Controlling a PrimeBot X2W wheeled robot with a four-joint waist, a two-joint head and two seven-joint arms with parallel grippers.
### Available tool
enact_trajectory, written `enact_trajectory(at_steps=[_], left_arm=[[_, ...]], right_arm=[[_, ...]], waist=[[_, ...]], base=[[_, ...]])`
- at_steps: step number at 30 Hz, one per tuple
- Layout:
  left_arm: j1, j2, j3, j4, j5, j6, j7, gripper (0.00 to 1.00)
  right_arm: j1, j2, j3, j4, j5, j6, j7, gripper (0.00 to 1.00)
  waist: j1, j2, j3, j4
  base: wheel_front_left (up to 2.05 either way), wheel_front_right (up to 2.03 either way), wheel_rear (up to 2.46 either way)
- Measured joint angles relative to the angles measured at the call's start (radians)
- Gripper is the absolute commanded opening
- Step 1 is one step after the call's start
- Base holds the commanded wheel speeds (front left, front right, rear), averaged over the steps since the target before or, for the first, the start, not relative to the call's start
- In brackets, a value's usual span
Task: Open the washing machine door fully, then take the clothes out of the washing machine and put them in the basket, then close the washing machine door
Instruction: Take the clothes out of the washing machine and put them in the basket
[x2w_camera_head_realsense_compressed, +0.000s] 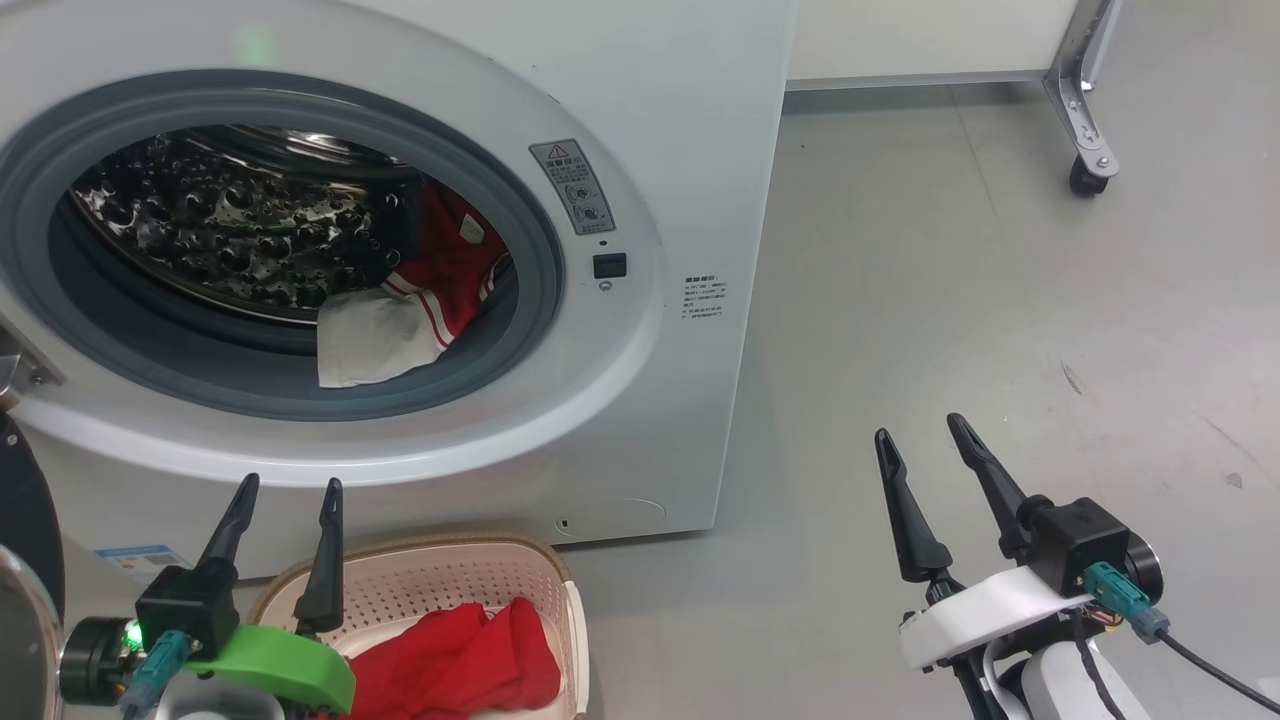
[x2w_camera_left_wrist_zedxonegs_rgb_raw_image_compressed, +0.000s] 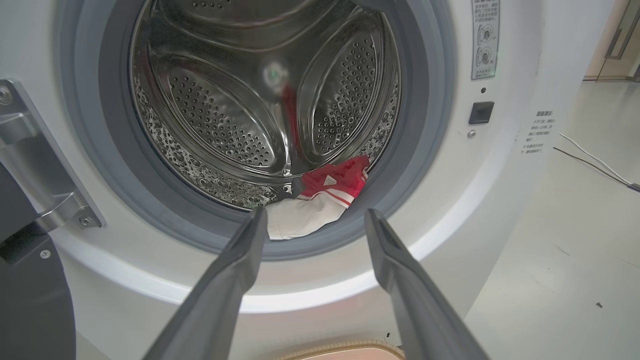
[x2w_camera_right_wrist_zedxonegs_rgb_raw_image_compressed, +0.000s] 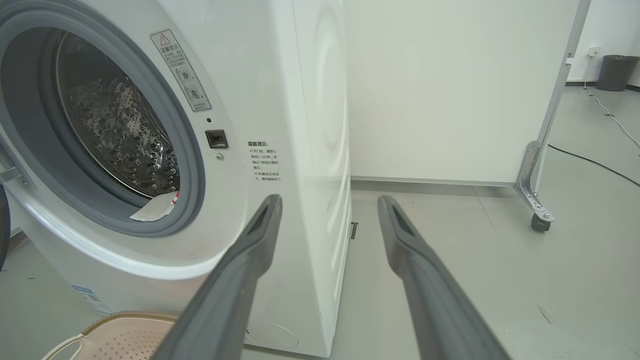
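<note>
The washing machine (x2w_camera_head_realsense_compressed: 640, 400) stands with its round mouth uncovered. The washing machine door (x2w_camera_head_realsense_compressed: 25, 520) is swung out to the far left, and just a slice of its black rim shows. One piece of the clothes, red with a white panel (x2w_camera_head_realsense_compressed: 400, 310), lies at the drum's lower right and drapes onto the grey seal (x2w_camera_left_wrist_zedxonegs_rgb_raw_image_compressed: 320, 202). A plain red garment (x2w_camera_head_realsense_compressed: 460, 660) lies in the basket (x2w_camera_head_realsense_compressed: 440, 588) on the floor below the mouth. My left gripper (x2w_camera_head_realsense_compressed: 285, 490) is open and empty over the basket's left rim. My right gripper (x2w_camera_head_realsense_compressed: 925, 435) is open and empty over bare floor, right of the machine.
A metal frame leg with a caster (x2w_camera_head_realsense_compressed: 1088, 170) stands at the far right by a white panel. A dark bin (x2w_camera_right_wrist_zedxonegs_rgb_raw_image_compressed: 617, 70) and cables lie farther back. The door's steel hinge bracket (x2w_camera_left_wrist_zedxonegs_rgb_raw_image_compressed: 30, 150) juts out at the left of the mouth. Grey floor spreads to the right.
</note>
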Motion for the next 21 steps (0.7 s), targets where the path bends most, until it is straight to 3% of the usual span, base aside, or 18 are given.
enact_trajectory(at_steps=[21], left_arm=[[0.000,0.004,0.007,-0.042,0.005,0.000,0.000,1.00]], right_arm=[[0.000,0.000,0.027,-0.014,-0.005,0.005,0.000,1.00]], waist=[[0.0000,0.0000,0.071,-0.019]], base=[[0.00,0.00,0.00]])
